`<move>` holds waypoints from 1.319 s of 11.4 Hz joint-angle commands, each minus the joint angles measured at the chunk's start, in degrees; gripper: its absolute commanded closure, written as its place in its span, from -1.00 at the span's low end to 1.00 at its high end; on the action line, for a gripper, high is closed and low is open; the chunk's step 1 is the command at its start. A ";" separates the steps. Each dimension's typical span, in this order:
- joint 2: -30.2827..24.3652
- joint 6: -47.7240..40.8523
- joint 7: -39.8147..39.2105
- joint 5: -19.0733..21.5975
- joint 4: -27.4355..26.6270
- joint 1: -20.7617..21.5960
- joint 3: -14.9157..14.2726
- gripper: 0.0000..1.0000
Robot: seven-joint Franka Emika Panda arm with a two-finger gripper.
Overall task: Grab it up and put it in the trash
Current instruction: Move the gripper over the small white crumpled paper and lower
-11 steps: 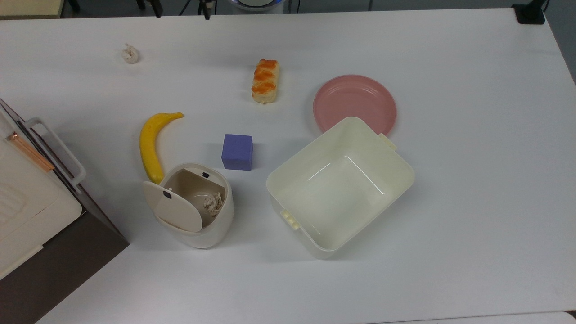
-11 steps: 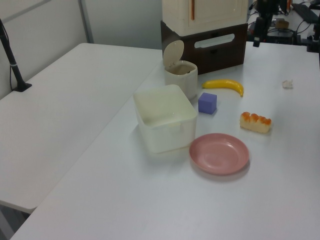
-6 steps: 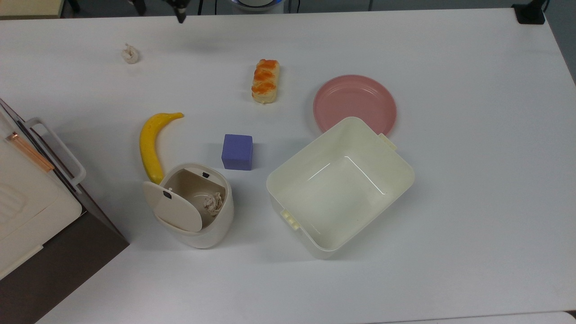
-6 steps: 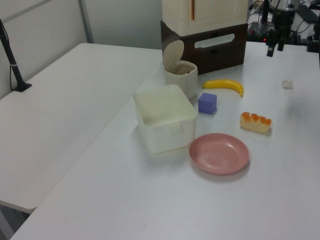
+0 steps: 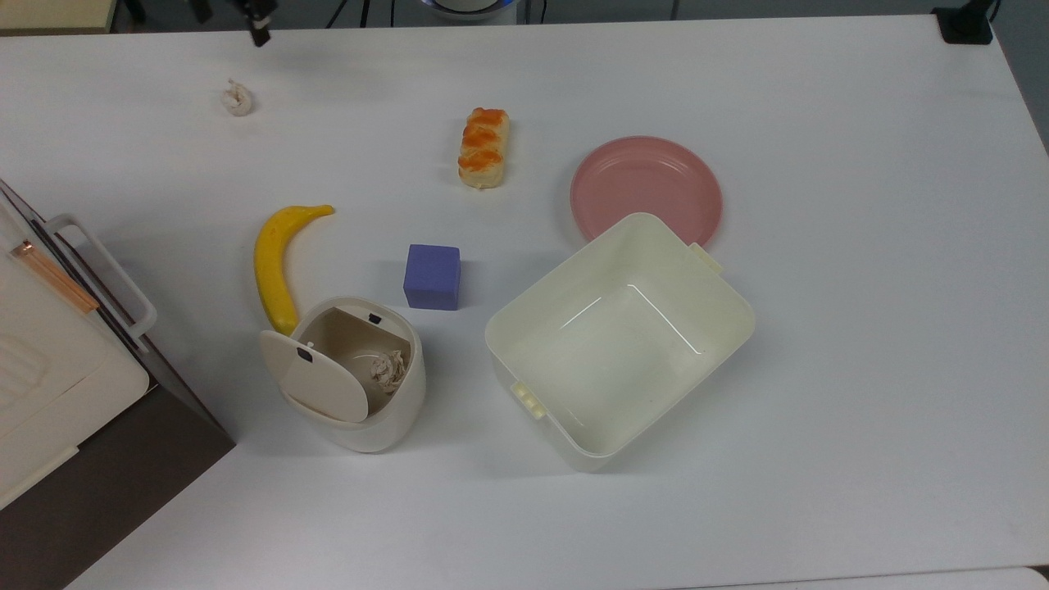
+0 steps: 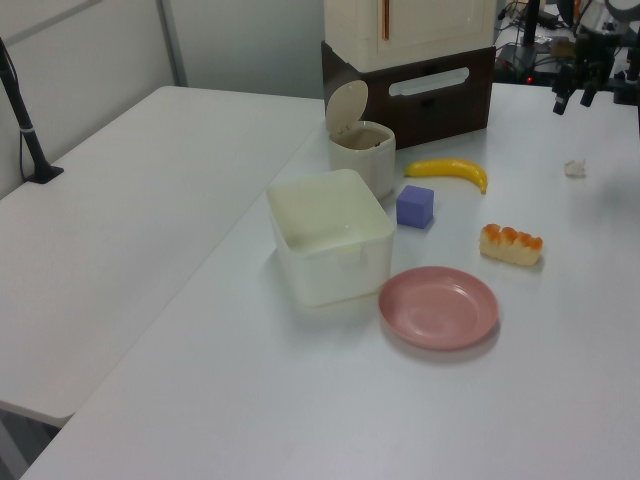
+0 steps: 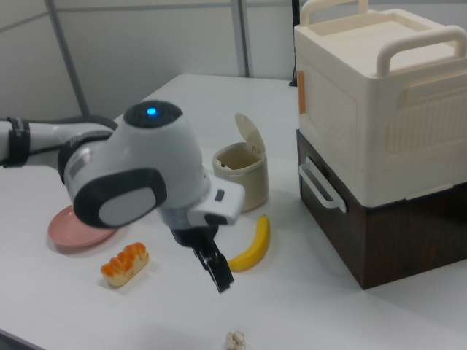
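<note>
Hovering above the white worktop (image 5: 819, 410), the hand (image 6: 576, 95) is hanging in the air near the paper wad (image 5: 237, 99), not touching it; in the left view its two dark fingers (image 6: 561, 101) are standing apart with a gap between them, so it is holding nothing. In the right view the hand (image 7: 216, 271) is pointing down from the arm's big white wrist, above and to the right view's left of the paper wad (image 7: 235, 340), which is lying on the bare worktop at the bottom edge. In the top view the wad is sitting alone toward the upper left, well apart from the trash bin (image 5: 385, 410), which is standing with its oval lid (image 5: 315, 379) flipped up and what looks like another crumpled scrap inside, though that is hard to make out. A banana (image 5: 274, 266) is lying just beside the bin, a purple cube (image 5: 432, 277) near it, and a cream square tub (image 5: 524, 336) is overlapping the edge of a pink plate (image 5: 647, 180); a bread piece (image 5: 483, 147) is lying between the wad and the plate
</note>
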 commanded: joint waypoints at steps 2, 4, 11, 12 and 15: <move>1.86 5.85 0.60 -0.87 -3.33 -1.62 -1.26 -1.00; 5.90 9.53 -1.16 -0.97 -3.24 -2.50 -1.71 -1.00; 10.40 14.03 -2.75 -5.97 -4.47 -1.63 -2.68 -1.00; 10.23 14.21 -2.66 -6.15 -5.08 -1.54 -2.68 -1.00; 11.01 14.21 -2.57 -6.41 -5.97 -0.05 -2.68 -1.00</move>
